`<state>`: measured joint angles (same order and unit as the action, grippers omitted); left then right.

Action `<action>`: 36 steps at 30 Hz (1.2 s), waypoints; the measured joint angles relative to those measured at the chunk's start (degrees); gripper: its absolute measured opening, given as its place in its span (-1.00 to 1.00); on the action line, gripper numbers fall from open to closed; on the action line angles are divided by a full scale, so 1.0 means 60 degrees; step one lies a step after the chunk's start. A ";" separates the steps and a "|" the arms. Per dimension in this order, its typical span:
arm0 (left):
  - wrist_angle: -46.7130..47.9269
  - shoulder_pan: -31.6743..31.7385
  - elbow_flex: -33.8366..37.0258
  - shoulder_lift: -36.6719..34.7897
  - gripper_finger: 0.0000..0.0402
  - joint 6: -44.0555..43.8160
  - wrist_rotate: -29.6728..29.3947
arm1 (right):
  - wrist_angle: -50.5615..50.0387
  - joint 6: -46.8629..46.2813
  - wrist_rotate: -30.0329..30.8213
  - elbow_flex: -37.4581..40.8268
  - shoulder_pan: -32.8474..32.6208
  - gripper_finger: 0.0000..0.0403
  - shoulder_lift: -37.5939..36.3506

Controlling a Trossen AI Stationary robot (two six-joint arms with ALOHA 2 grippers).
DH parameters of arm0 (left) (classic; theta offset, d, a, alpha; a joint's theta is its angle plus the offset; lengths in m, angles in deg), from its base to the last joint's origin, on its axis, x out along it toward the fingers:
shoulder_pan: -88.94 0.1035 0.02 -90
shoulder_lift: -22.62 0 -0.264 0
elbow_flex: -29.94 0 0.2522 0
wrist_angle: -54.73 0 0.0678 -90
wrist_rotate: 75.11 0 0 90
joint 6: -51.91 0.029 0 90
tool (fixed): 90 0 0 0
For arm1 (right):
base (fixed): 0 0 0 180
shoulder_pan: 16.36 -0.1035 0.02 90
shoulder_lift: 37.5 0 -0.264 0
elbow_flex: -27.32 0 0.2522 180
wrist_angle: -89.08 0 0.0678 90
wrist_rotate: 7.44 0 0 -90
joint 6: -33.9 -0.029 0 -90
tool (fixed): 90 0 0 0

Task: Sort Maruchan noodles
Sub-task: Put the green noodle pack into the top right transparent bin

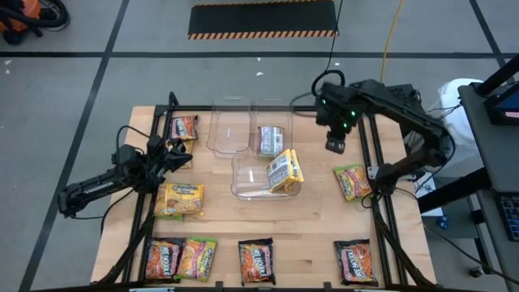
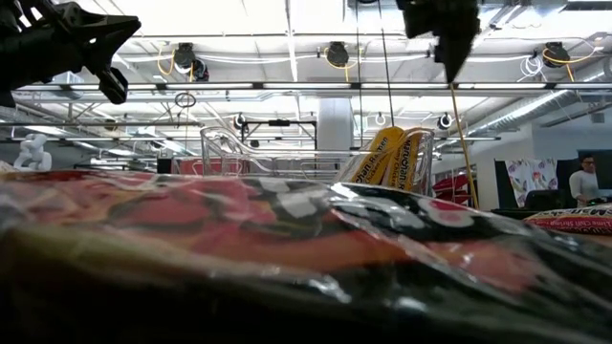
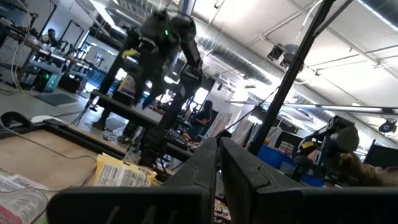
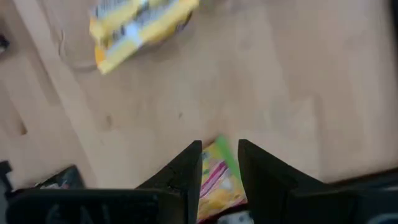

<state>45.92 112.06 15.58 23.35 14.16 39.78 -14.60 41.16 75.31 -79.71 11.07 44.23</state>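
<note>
1. Nearest edge of the table (image 1: 316, 227) has a row of ramen packets: orange-red (image 1: 163, 259) and lime-green (image 1: 199, 258) at the left, two orange-red ones (image 1: 256, 261) to their right.
2. Mid-table: a yellow packet (image 1: 180, 199) lies left, and two yellow packets (image 1: 285, 170) stand tilted in the clear bin (image 1: 247, 174).
3. Left gripper (image 1: 180, 154) hovers at the left side, fingers nearly pressed together, empty.
4. Right gripper (image 1: 334, 144) hangs far right, fingers spread, above a lime-green packet (image 4: 219, 177).

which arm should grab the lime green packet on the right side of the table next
Right. The right gripper hangs just beyond the lime-green packet, fingers open, with it in its wrist view. The left gripper is across the table.
</note>
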 joint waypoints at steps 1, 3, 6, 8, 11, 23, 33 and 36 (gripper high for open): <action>0.0000 0.0000 0.0000 0.0002 -0.87 0.0000 0.0000 | -0.0005 -0.0168 -0.0003 0.0340 -0.0118 -0.50 -0.0200; 0.0000 0.0000 0.0000 0.0003 -0.87 0.0000 0.0004 | -0.0020 -0.0524 -0.0046 0.1068 -0.0419 -0.50 -0.0582; 0.0000 0.0000 0.0000 0.0003 -0.87 -0.0054 0.0004 | -0.0023 -0.1120 -0.0082 0.2257 -0.0912 -0.50 -0.1081; 0.0002 0.0000 0.0000 0.0002 -0.87 -0.0057 0.0007 | -0.0028 -0.1585 -0.0321 0.3021 -0.1281 -0.50 -0.1379; 0.0001 0.0001 0.0003 0.0001 -0.87 -0.0080 0.0007 | -0.0036 -0.2211 -0.1160 0.4033 -0.1812 -0.50 -0.1780; 0.0000 0.0003 0.0000 0.0004 -0.87 -0.0243 0.0015 | 0.2020 -0.4130 -0.2087 0.6977 -0.3947 -0.50 -0.2622; 0.0000 0.0004 0.0003 0.0000 -0.87 -0.0291 0.0015 | 0.3670 -0.4021 -0.1644 0.8052 -0.5584 -0.50 -0.2585; 0.0000 0.0000 0.0000 0.0001 -0.87 -0.0291 0.0015 | 0.3895 -0.3845 -0.1548 0.8250 -0.5917 -0.50 -0.2587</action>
<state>45.92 112.06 15.58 23.36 12.41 39.86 8.77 18.09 66.02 -30.21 -24.43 28.71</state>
